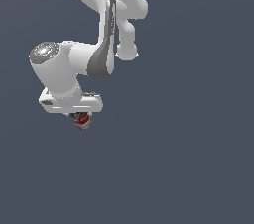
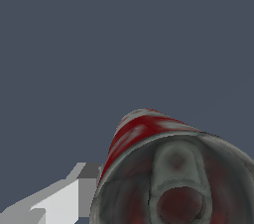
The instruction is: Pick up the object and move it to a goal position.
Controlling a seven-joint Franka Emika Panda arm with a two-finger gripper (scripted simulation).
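Much is hidden here. In the exterior view the white hand of the arm covers the pincer almost wholly; its fingers cannot be made out, only a small red and white can poking out from beneath the hand's flat underside. The arm's upper links run off the top edge of that view, but the base is in sight. The backdrop is a flat blue-grey with no edge, seam or shadow, so I cannot tell whether it is a bench or floor, nor whether the can touches it.

In the wrist view the can fills the lower part, cut off by the frame; its dark lid with pull tab faces the camera, and the red and white label recedes behind. One pale finger lies against the can's side; the other is hidden by the can. The pincer appears closed on the can, though only one contact shows.

The wrist is bent so the hand points downward, its grey-capped joint toward the exterior view's left.
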